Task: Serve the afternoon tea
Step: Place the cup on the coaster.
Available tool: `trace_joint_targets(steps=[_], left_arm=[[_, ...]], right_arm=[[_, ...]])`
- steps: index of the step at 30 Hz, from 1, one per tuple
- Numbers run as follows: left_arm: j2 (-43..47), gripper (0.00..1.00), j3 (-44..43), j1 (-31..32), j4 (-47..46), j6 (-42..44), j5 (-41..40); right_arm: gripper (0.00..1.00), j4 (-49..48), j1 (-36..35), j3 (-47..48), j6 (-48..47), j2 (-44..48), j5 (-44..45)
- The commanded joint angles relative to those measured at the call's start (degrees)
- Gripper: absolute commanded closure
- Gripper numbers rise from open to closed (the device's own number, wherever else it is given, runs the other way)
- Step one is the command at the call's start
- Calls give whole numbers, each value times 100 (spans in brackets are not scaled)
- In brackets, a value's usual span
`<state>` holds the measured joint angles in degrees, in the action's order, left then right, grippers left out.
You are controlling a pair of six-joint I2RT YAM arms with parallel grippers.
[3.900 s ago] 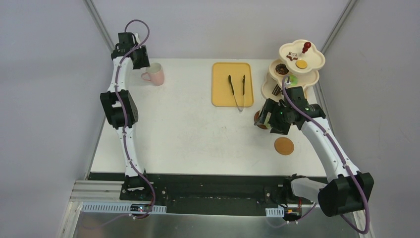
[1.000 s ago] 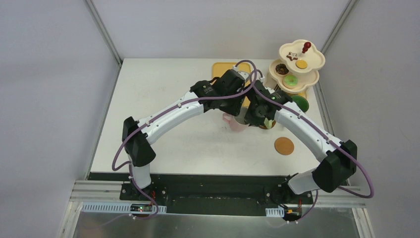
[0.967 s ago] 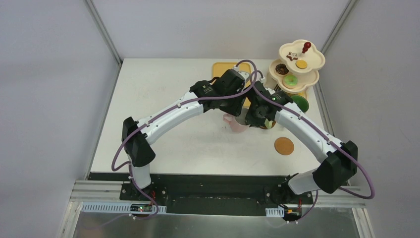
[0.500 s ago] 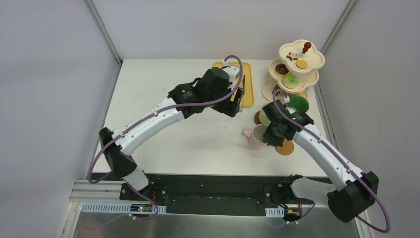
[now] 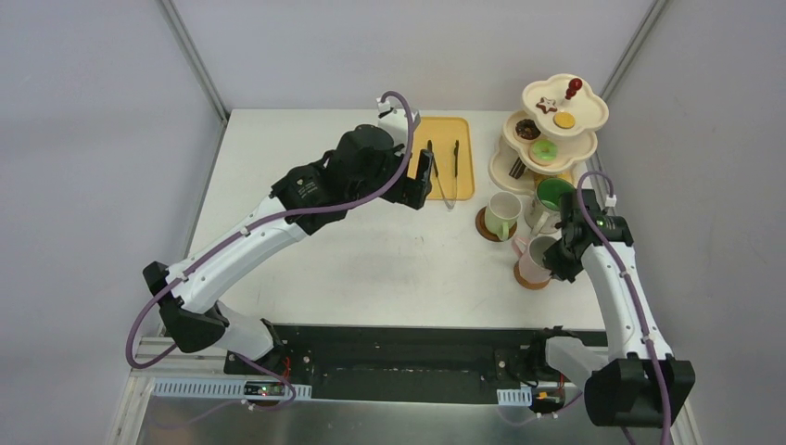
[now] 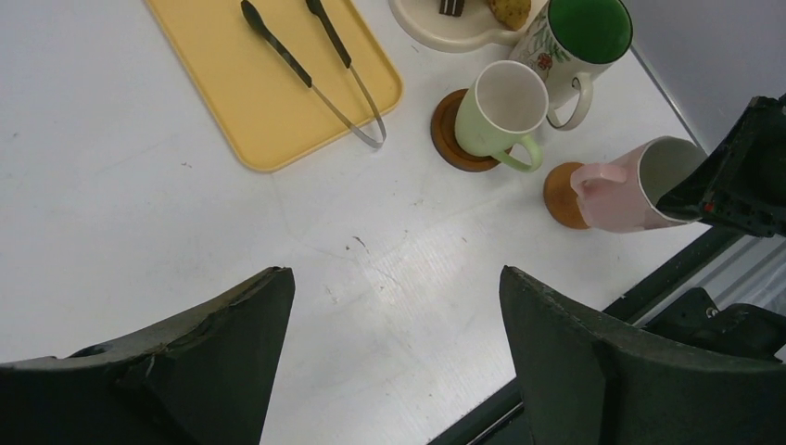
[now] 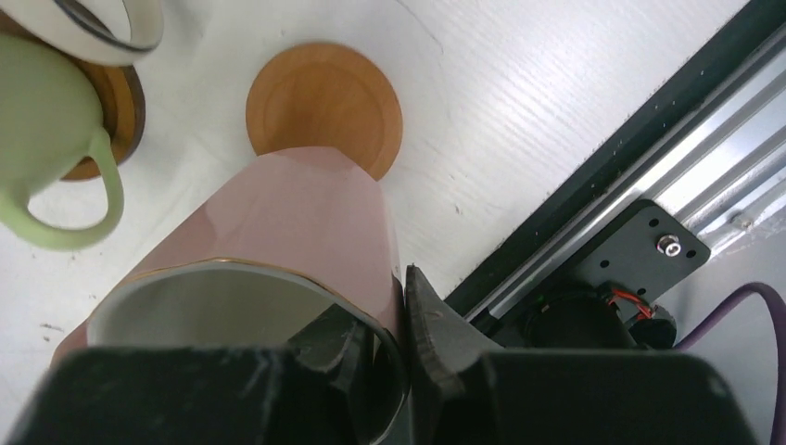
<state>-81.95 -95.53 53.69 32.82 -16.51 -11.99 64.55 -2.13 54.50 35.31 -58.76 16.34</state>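
Observation:
My right gripper (image 5: 556, 257) (image 7: 399, 315) is shut on the rim of the pink mug (image 5: 535, 260) (image 7: 297, 222) (image 6: 630, 181), one finger inside and one outside. The mug is tilted, its base over a brown coaster (image 5: 528, 278) (image 7: 324, 107) (image 6: 559, 195); I cannot tell whether they touch. A pale green mug (image 5: 503, 211) (image 6: 500, 107) stands on another coaster (image 5: 485, 225) (image 6: 447, 139). Behind it is the green-lined mug (image 5: 553, 197) (image 6: 579, 37). The three-tier stand (image 5: 584, 116) holds pastries. My left gripper (image 5: 419, 181) (image 6: 393, 273) is open and holds nothing, above bare table near the tray.
The yellow tray (image 5: 422, 130) (image 6: 241, 102) with black tongs (image 5: 443, 171) (image 6: 315, 65) lies at the back middle. The table's front edge and black rail (image 7: 593, 195) run close beside the pink mug's coaster. The right wall stands close behind the stand.
The left gripper opened, let go of the pink mug and drew back toward the tray. The right gripper carried the mug from the table's middle to over the front right coaster.

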Motion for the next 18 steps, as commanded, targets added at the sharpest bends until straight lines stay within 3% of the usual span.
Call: trace_joint_targets(steps=[1, 18], left_arm=[[241, 16, 101, 48, -20, 69, -172], [444, 16, 163, 51, 156, 210, -436]], right_arm=[[100, -812, 195, 108, -313, -224, -2], [100, -1623, 626, -574, 73, -536, 64]])
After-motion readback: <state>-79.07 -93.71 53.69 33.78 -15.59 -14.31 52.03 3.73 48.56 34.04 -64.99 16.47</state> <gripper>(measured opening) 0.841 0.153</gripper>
